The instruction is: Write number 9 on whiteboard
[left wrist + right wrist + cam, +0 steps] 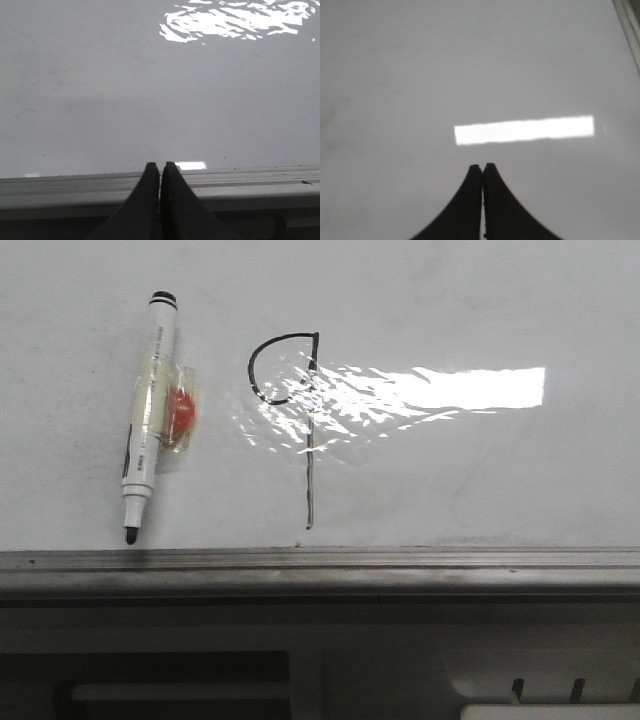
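A thin black number 9 [308, 420] is drawn on the whiteboard [480, 300], a rounded loop joined to a long straight stem. A white marker pen [148, 410] with a black tip lies uncapped to its left, with a clear holder and a red part on its side. Neither gripper shows in the front view. My left gripper [160, 167] is shut and empty over the board's grey rail [60, 187]. My right gripper [483, 167] is shut and empty above bare whiteboard [395, 75].
A grey metal rail [320, 568] runs along the board's near edge. Below it is grey-white plastic casing with slots [540, 680]. Glare patches lie on the board [470, 388]. A board edge shows in the right wrist view [631, 25].
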Available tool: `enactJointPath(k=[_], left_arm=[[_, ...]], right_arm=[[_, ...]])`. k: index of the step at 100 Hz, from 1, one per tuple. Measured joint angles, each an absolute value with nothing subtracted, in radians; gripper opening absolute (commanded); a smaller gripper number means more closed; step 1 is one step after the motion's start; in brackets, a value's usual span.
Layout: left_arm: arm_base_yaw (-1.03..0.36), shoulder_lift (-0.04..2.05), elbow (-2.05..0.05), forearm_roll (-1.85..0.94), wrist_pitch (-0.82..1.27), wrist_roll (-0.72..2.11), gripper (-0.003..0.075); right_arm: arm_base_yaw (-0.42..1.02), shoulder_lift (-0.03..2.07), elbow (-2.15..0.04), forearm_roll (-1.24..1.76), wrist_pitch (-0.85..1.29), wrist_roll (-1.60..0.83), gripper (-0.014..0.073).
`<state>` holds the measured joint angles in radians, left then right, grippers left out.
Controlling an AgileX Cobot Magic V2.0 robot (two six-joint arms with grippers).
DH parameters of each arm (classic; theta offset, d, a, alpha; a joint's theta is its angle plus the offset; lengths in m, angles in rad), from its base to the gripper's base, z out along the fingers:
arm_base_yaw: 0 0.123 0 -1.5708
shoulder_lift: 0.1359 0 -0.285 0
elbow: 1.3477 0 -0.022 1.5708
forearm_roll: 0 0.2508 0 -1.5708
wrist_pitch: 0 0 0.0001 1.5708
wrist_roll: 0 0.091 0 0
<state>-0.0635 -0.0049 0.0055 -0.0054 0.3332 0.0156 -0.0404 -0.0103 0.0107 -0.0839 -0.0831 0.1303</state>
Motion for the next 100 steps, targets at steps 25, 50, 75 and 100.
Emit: enactJointPath(k=[25,50,75,100], left_arm=[[-0.064,-0.005,0.006,-0.005,0.333,0.016,-0.002],[-0.064,-0.005,0.006,-0.005,0.333,0.016,-0.002],[-0.064,-0.005,0.006,-0.005,0.333,0.016,-0.002],[-0.064,-0.005,0.006,-0.005,0.333,0.016,-0.002]], right_arm=[[-0.115,-0.01,0.011,-0.061,0.169,0.123,-0.0069],[-0.115,-0.01,0.011,-0.061,0.33,0.07,-0.0069],[-0.115,-0.01,0.011,-0.053,0.33,0.051,-0.0069],[-0.115,-0.01,0.011,-0.051,0.332,0.044,-0.0069]])
